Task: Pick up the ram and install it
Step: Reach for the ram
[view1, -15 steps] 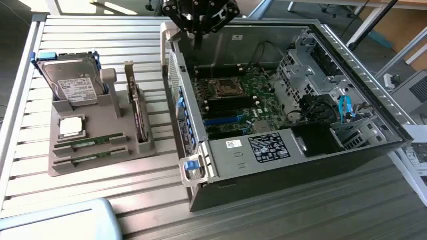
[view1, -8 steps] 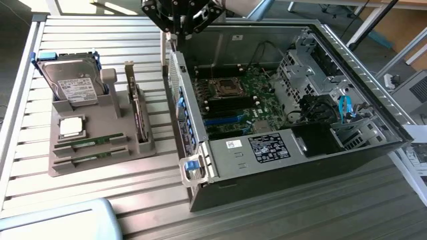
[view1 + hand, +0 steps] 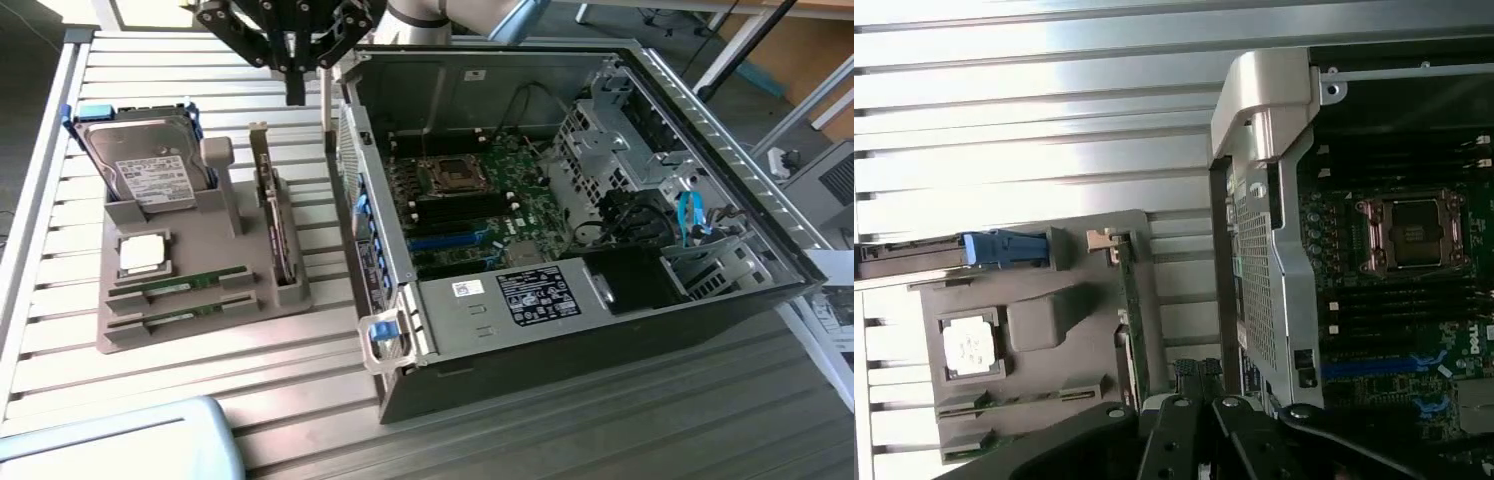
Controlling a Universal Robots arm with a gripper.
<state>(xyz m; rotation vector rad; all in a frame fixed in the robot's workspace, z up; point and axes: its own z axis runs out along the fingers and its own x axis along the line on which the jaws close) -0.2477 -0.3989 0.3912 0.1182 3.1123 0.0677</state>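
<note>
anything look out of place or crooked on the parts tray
Nothing stands out. The ram and its twin sit level in their slots on the grey holder, the processor chip lies flat in its recess, and the hard drive and expansion card stand in theirs.

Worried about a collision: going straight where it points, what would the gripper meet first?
The gripper would probably meet the slatted table between grey fixture and computer case; depth unclear.
</note>
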